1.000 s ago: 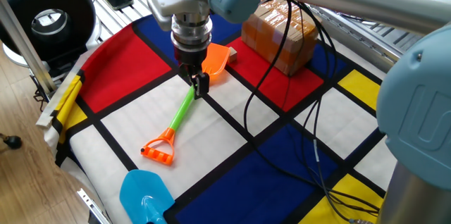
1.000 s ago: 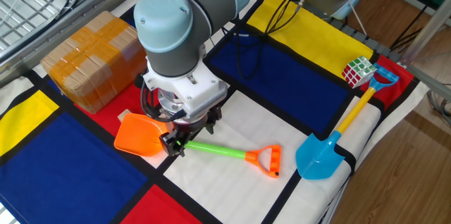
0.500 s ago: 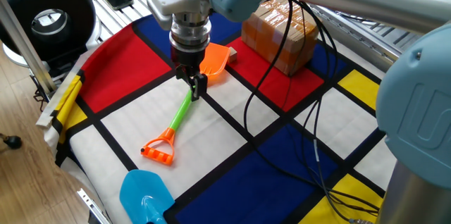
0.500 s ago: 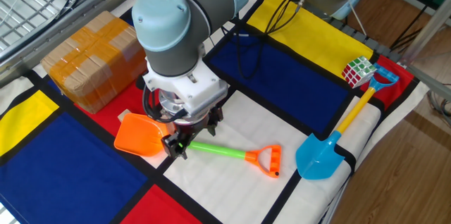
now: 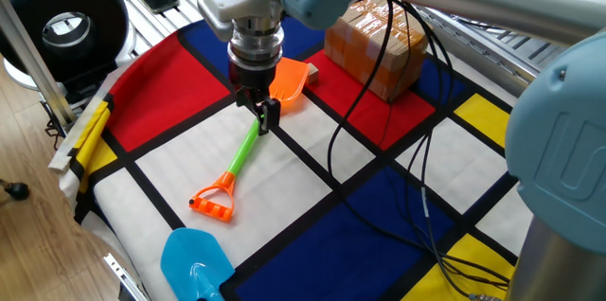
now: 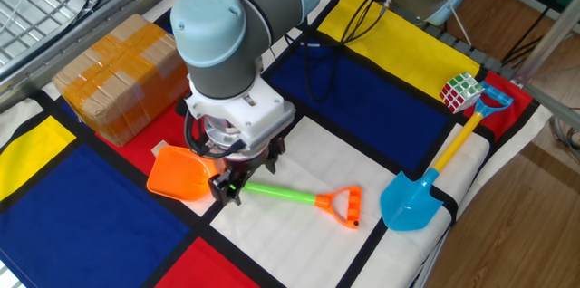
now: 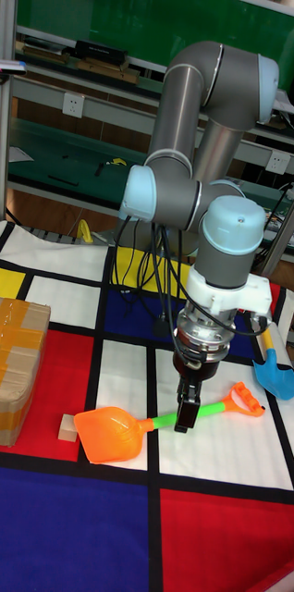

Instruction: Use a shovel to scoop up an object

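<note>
Grey tubular arm [image 7: 198, 102] with pale blue joint caps, black cables, dark claw [image 7: 188, 404].

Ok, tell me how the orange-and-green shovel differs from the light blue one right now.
The orange shovel has a green shaft; the blue shovel has a yellow one. The orange shovel lies mid-table with the hand at its shaft near the blade; the blue shovel lies untouched at the table's edge beside a puzzle cube. Both are toy shovels lying flat.

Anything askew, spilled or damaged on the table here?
Nothing stands out. The orange shovel lies flat with the gripper at its green shaft, and the small wooden cube sits intact beside the blade.
</note>
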Robot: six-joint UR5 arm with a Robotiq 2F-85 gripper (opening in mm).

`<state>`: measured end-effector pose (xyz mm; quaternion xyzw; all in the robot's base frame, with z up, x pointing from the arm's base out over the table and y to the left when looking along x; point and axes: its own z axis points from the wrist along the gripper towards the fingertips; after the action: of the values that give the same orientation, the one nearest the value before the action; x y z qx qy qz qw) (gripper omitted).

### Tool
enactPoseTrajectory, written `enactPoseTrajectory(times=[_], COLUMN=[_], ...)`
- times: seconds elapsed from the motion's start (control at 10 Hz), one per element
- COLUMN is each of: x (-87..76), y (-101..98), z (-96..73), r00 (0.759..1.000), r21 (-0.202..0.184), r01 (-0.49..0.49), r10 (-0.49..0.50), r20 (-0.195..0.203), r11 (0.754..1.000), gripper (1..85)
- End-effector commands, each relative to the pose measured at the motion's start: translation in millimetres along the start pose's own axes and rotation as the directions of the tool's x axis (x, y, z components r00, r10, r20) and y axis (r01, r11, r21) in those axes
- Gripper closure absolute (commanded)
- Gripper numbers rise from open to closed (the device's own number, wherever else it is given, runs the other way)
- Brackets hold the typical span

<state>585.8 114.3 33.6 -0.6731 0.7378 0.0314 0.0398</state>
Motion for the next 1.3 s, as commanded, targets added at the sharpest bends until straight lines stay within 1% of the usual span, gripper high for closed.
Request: enactPoseTrajectory(times=[0.0,0.1,0.2,0.3,0.4,0.7,0.9,1.1,1.2], x=[2.8,7.4,10.0,11.5,8.9,4.5,3.4,-2.3,-4.0], y=[-4.9,-6.7,-5.4,-1.9,0.8,8.4,8.9,10.3,8.5], z=[3.0,5.8,9.1,14.8,15.5,15.6,15.6,18.5,19.8], r00=[0.996,0.991,0.989,0.990,0.992,0.986,0.984,0.979,0.975], r21=[0.013,0.018,0.017,0.016,0.009,-0.019,-0.020,-0.022,-0.016], r01=[0.092,0.122,0.135,0.131,0.123,0.164,0.175,0.205,0.220], r10=[-0.092,-0.121,-0.133,-0.130,-0.123,-0.165,-0.175,-0.205,-0.220], r20=[-0.022,-0.049,-0.059,-0.054,-0.041,-0.020,-0.015,-0.013,-0.014], r11=[0.996,0.992,0.991,0.991,0.992,0.986,0.984,0.978,0.975], gripper=[8.3,8.3,8.3,8.3,8.3,9.0,9.0,9.0,10.0])
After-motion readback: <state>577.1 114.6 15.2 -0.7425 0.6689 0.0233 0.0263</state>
